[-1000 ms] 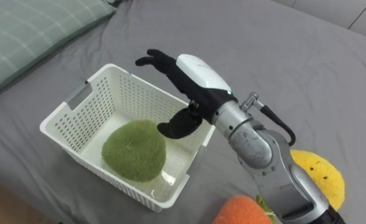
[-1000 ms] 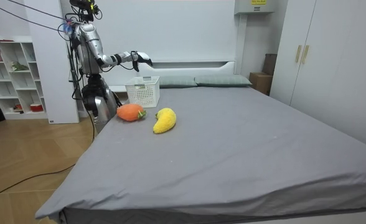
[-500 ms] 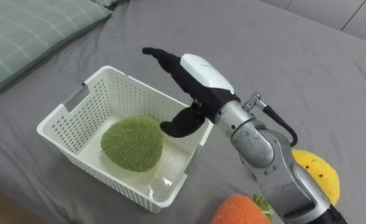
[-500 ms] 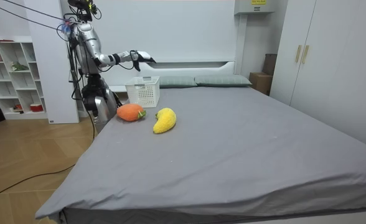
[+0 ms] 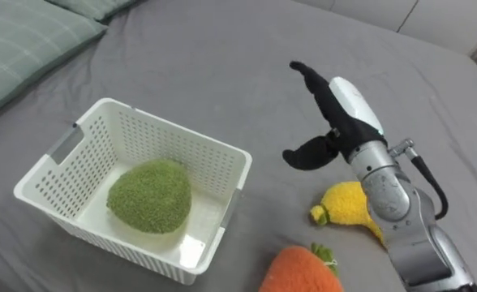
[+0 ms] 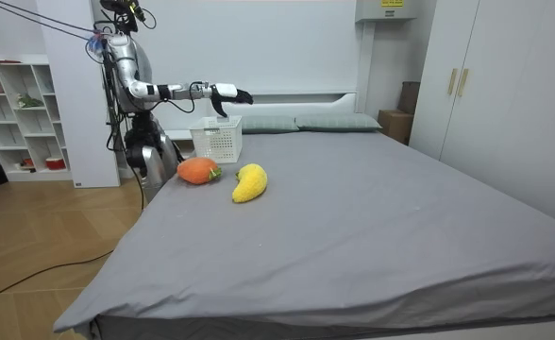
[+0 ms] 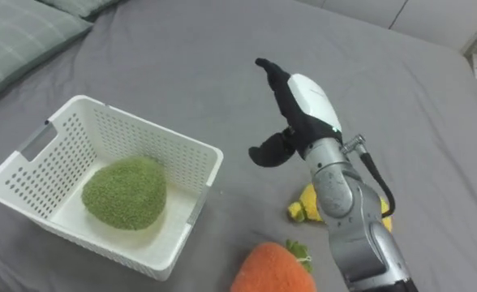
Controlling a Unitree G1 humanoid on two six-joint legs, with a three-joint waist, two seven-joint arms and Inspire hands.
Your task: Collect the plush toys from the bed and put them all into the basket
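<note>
While the right robot hand (image 5: 340,113) hangs above the grey bed (image 5: 222,57) with fingers straight, thumb spread wide and nothing in it, the nearest loose toy, the yellow toy (image 5: 348,207), lies on the sheet just below it, on the side toward the robot's own body. Its stubby end points to the robot hand's left, and its long axis seems to run from there rightward under the forearm, so a downward reach with the wrist turned across that axis looks like what the pick calls for. An orange toy (image 5: 302,272) with a green tuft lies closer still to the robot, beyond the yellow one from the robot hand. Well off to the robot hand's left stands the white basket (image 5: 182,131), a green toy (image 5: 149,195) already inside. Much of the yellow toy is hidden behind the forearm, so its full length is hard to judge, and the orange toy is cut off by the lower edge.
</note>
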